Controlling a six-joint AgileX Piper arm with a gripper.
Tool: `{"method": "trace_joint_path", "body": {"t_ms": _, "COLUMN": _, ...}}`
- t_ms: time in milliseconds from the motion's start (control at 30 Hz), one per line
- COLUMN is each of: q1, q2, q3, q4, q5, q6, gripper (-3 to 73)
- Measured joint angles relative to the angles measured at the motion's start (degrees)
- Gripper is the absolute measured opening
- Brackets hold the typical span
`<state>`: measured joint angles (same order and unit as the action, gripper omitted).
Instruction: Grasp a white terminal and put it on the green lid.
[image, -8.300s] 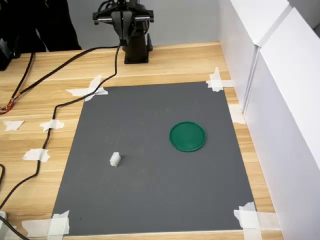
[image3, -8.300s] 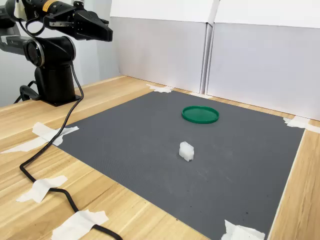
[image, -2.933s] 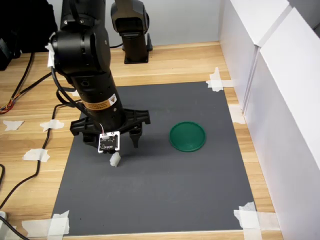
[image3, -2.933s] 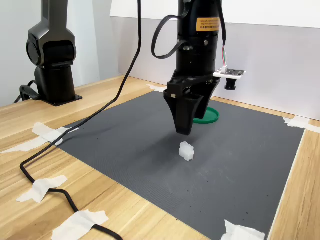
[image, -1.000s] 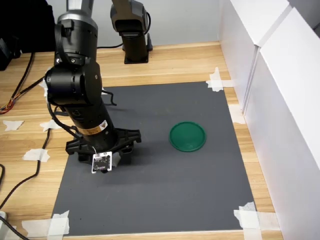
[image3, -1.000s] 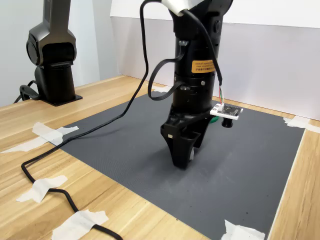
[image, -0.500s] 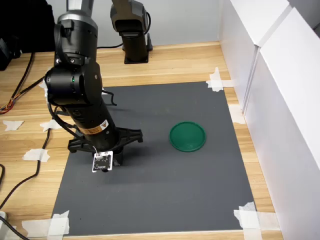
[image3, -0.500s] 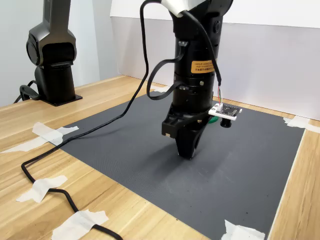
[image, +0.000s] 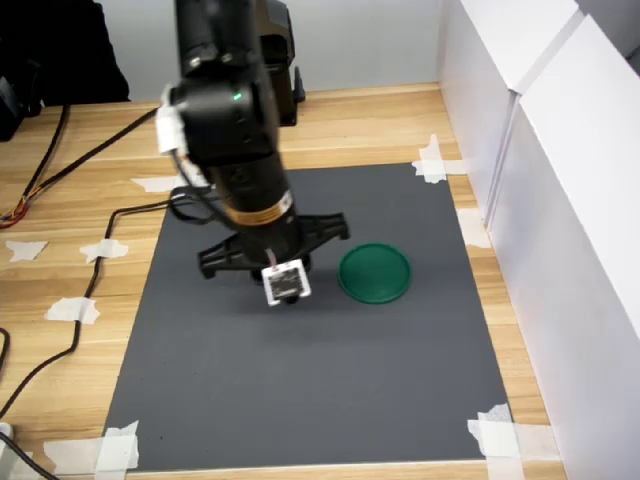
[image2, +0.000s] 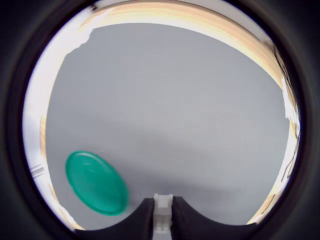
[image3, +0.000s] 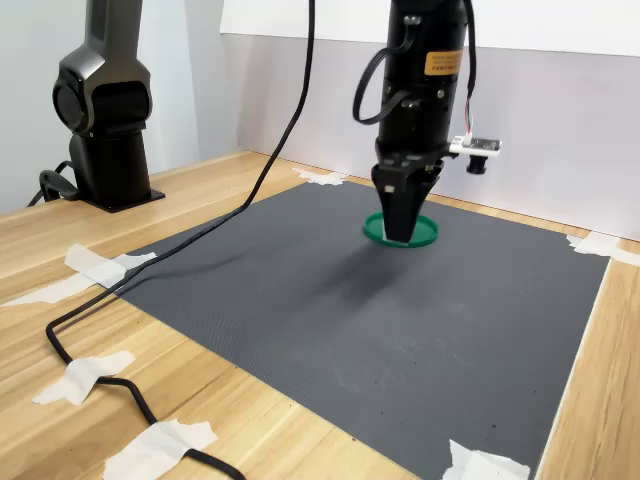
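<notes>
Between the two black fingers of the end effector in the wrist view sits the tiny white plastic stepped terminal, pinched from both sides with the jaws closed down to its width; the piece is off the surface and riding with the arm. Half a second ago the end effector stood low over the near part of the dark grey rubber mat, where the terminal had lain; now it has risen and swung toward the flat round dark-green plastic lid, and the mat where the terminal rested is bare in both exterior views; the pick-up, then, looks done, and the carry is under way.

In the second exterior view the end effector hangs in front of the green lid, its tip overlapping the disc's near edge, though whether it is truly above the disc cannot be told from that angle; in the first exterior view the arm stands just to the first exterior view's left of the lid, so it probably needs a little more travel before lowering and letting go. The lid itself has not shifted from its earlier spot.
</notes>
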<state>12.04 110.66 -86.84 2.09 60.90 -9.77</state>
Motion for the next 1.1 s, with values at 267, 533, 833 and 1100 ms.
{"method": "trace_joint_path", "body": {"t_ms": 267, "q1": 10.54, "q2": -0.19, "q3": 0.0, "q4": 1.27, "q5": 0.06, "q6": 0.55, "gripper": 8.0}}
{"method": "trace_joint_path", "body": {"t_ms": 533, "q1": 12.69, "q2": -0.1, "q3": 5.05, "q4": 0.82, "q5": -1.38, "q6": -0.06, "gripper": 8.0}}
{"method": "trace_joint_path", "body": {"t_ms": 833, "q1": 12.69, "q2": 0.03, "q3": 6.45, "q4": 0.51, "q5": -3.84, "q6": -3.0, "gripper": 15.7}}
{"method": "trace_joint_path", "body": {"t_ms": 1100, "q1": 12.69, "q2": 0.03, "q3": 6.45, "q4": 0.44, "q5": -4.93, "q6": -3.6, "gripper": 51.4}}
